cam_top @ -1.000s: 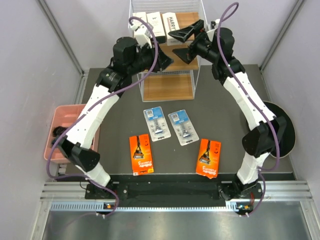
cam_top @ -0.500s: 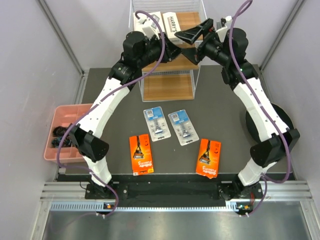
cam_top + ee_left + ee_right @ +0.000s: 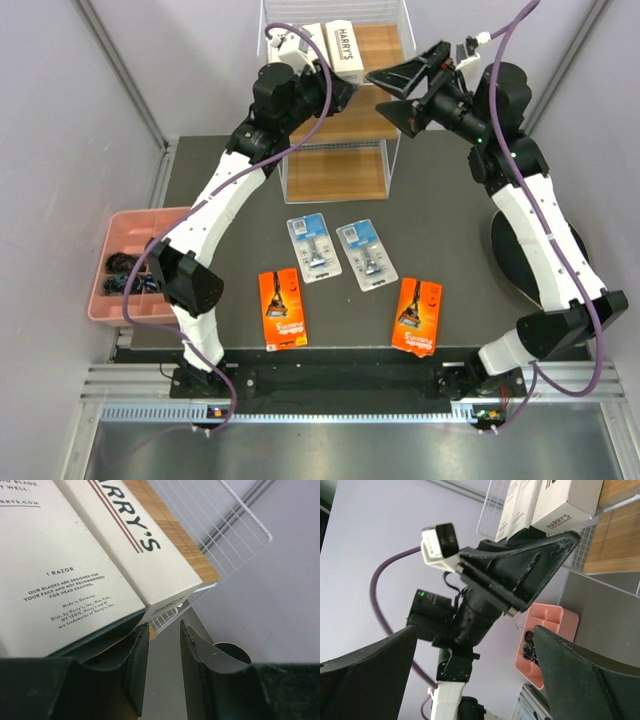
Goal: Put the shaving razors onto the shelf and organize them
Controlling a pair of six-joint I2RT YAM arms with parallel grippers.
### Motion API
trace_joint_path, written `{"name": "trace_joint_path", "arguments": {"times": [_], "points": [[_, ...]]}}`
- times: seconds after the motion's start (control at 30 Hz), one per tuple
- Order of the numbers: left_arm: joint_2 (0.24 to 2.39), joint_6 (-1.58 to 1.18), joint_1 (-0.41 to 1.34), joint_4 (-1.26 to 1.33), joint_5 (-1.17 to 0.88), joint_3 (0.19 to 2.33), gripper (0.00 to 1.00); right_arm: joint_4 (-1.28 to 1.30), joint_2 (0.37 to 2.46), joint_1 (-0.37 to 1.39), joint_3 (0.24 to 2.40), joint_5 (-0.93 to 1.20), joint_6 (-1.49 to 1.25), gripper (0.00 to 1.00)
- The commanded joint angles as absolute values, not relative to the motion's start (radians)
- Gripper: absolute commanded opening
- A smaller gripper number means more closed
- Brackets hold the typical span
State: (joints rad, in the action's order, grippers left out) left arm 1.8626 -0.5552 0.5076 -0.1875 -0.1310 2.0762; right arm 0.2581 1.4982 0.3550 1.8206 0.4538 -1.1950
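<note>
While two orange cards (image 3: 283, 309) (image 3: 417, 316) lie near the front of the table (image 3: 440, 230), two blue blister packs (image 3: 314, 248) (image 3: 366, 254) sit just beyond them. At the shelf (image 3: 335, 175), the left gripper (image 3: 164, 630) stands narrowly parted and empty, beside the HARRY'S box (image 3: 125, 535) on the top tier, possibly touching it. The right gripper (image 3: 375, 89) gapes wide, holding nothing.

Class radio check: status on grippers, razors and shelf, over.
Left gripper open, empty, at boxes. Right gripper wide open, empty. Three boxes on shelf; four packs on table. Both grippers crowd the shelf top.
</note>
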Motion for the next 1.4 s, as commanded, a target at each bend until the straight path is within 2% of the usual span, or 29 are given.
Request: {"name": "trace_joint_path", "arguments": {"times": [0.0, 0.17, 0.27, 0.43, 0.63, 0.77, 0.8, 1.0, 1.37], "points": [[1.871, -0.542, 0.494, -0.135, -0.066, 2.115, 0.37, 0.275, 1.431, 0.341, 1.812, 0.462, -1.155, 0.98], [1.865, -0.525, 0.489, -0.112, -0.109, 2.117, 0.37, 0.285, 1.399, 0.337, 1.792, 0.454, -1.143, 0.98], [1.846, -0.511, 0.492, -0.101, -0.153, 2.105, 0.42, 0.285, 1.388, 0.337, 1.783, 0.454, -1.138, 0.98], [1.78, -0.479, 0.5, -0.074, -0.259, 2.022, 0.62, 0.319, 1.373, 0.337, 1.784, 0.449, -1.109, 0.99], [1.681, -0.48, 0.514, -0.08, -0.307, 1.916, 0.72, 0.342, 1.356, 0.337, 1.776, 0.443, -1.086, 0.99], [1.594, -0.477, 0.518, -0.089, -0.29, 1.842, 0.82, 0.357, 1.339, 0.337, 1.763, 0.44, -1.074, 0.99], [1.577, -0.477, 0.518, -0.089, -0.279, 1.807, 0.87, 0.359, 1.336, 0.337, 1.76, 0.44, -1.074, 0.99], [1.442, -0.439, 0.518, -0.098, -0.183, 1.645, 0.95, 0.361, 1.299, 0.337, 1.698, 0.436, -1.054, 0.99], [1.319, -0.443, 0.517, -0.28, -0.104, 1.416, 0.99, 0.359, 1.204, 0.339, 1.413, 0.41, -0.996, 0.99]]}}
